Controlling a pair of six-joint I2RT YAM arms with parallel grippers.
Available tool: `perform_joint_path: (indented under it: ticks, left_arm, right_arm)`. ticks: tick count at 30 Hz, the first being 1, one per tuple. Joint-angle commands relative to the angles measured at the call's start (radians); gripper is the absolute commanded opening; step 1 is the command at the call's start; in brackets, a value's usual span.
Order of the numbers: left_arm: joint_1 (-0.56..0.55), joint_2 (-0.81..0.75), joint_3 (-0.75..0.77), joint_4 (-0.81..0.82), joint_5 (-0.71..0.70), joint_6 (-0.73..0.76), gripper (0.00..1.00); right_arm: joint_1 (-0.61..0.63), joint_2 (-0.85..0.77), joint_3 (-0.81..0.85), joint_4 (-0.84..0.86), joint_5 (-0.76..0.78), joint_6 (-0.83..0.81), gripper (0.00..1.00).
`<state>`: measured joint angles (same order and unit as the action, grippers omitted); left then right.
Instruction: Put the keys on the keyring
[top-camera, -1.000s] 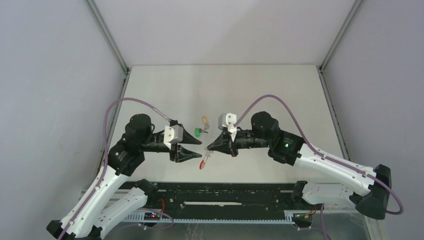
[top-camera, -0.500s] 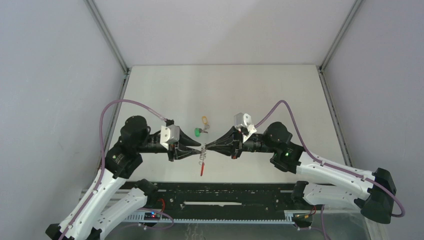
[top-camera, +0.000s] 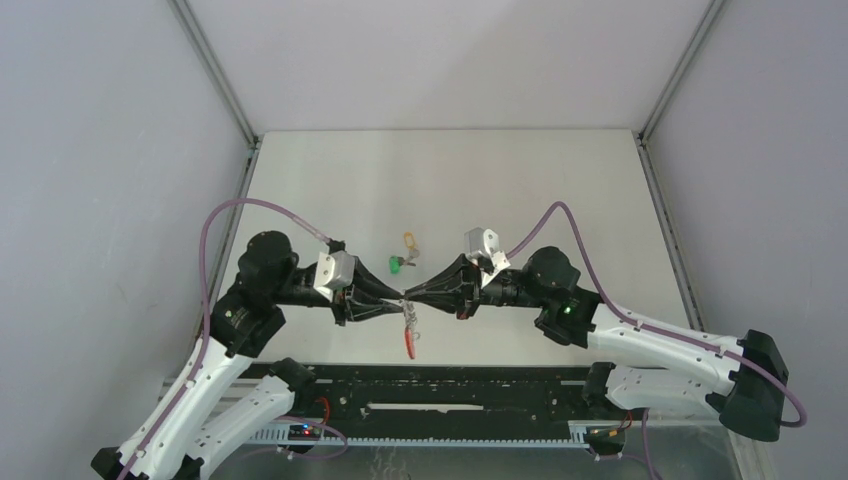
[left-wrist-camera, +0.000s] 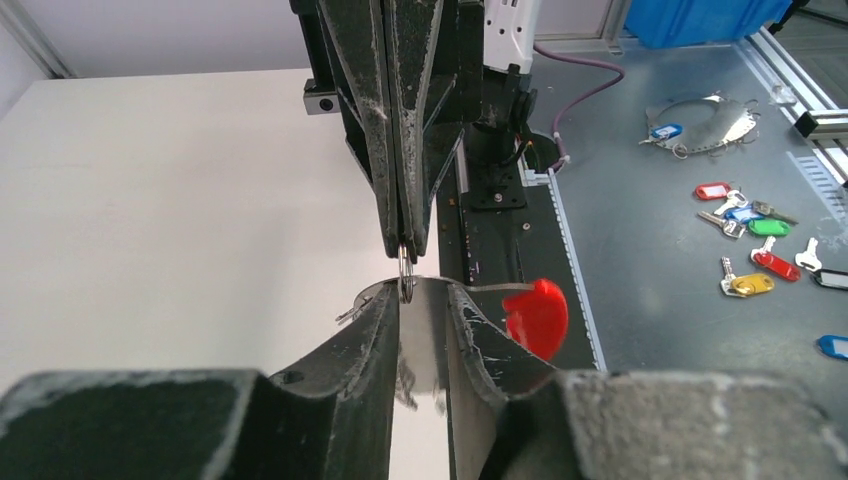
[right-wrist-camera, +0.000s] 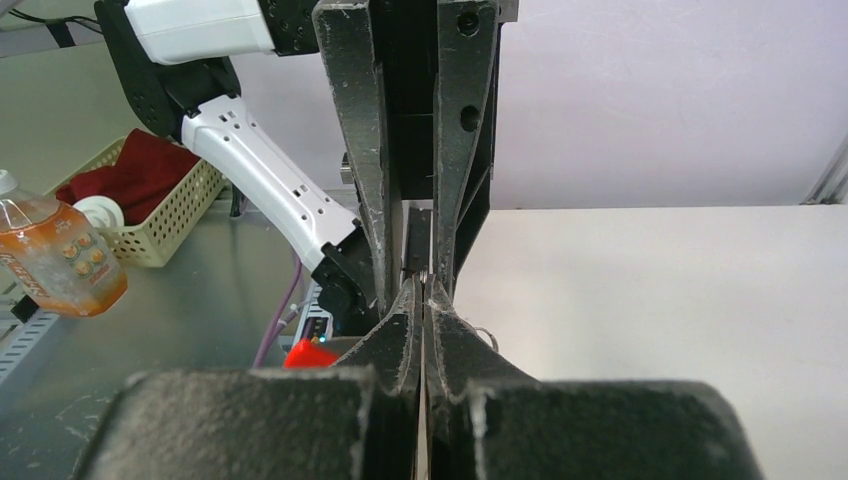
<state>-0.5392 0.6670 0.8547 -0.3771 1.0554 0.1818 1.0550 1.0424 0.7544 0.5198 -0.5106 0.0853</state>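
The keyring (top-camera: 409, 322) hangs above the table between my two grippers, which meet tip to tip. Its red curved section (top-camera: 411, 345) dangles lowest and also shows in the left wrist view (left-wrist-camera: 536, 317). My right gripper (top-camera: 412, 296) is shut on a small wire loop (left-wrist-camera: 405, 286) of the keyring. My left gripper (top-camera: 399, 295) has its jaws partly apart, closing around the grey metal band (left-wrist-camera: 425, 300) between them. On the table just behind lie the two keys, one green-headed (top-camera: 397, 264) and one yellow-headed (top-camera: 410, 240).
A black rail (top-camera: 430, 385) runs along the near table edge under the arms. Grey enclosure walls close in the left, right and back. Off the table lie several spare tagged keys (left-wrist-camera: 752, 250), a basket with red cloth (right-wrist-camera: 150, 190) and a bottle (right-wrist-camera: 50, 262).
The left gripper stayed nearly in place and has partly closed around the keyring. The right gripper shifted with the ring, and the red section now hangs lower.
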Motion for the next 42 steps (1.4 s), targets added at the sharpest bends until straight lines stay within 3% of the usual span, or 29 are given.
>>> perform_joint_path:
  ticks: [1, 13, 16, 20, 23, 36, 42]
  left_arm:
    - [-0.004, -0.002, -0.019, 0.044, 0.026, -0.024, 0.27]
    - [-0.004, 0.002, -0.023, 0.066, 0.004, -0.041, 0.01]
    - [-0.004, -0.002, -0.023, 0.066, -0.030, -0.029, 0.00]
    - [-0.004, -0.031, -0.029, -0.007, -0.068, 0.161, 0.00]
    - [-0.005, -0.073, -0.053, -0.017, -0.115, 0.312, 0.00]
    - [-0.061, -0.153, -0.095, -0.089, -0.201, 0.778, 0.00]
    - [-0.113, -0.169, -0.093, -0.119, -0.259, 0.839, 0.00]
  right_arm:
    - [0.011, 0.000, 0.008, 0.070, 0.010, 0.010, 0.00]
    - [0.022, 0.015, 0.008, 0.088, -0.002, 0.017, 0.00]
    - [0.022, 0.015, 0.008, 0.081, -0.015, 0.016, 0.00]
    - [0.015, -0.025, 0.008, 0.022, -0.022, -0.013, 0.28]
    - [0.008, -0.069, 0.008, -0.042, -0.001, -0.049, 0.37]
    - [-0.021, -0.159, 0.035, -0.232, 0.062, -0.155, 0.44]
    - [-0.017, -0.136, 0.064, -0.269, 0.047, -0.185, 0.44]
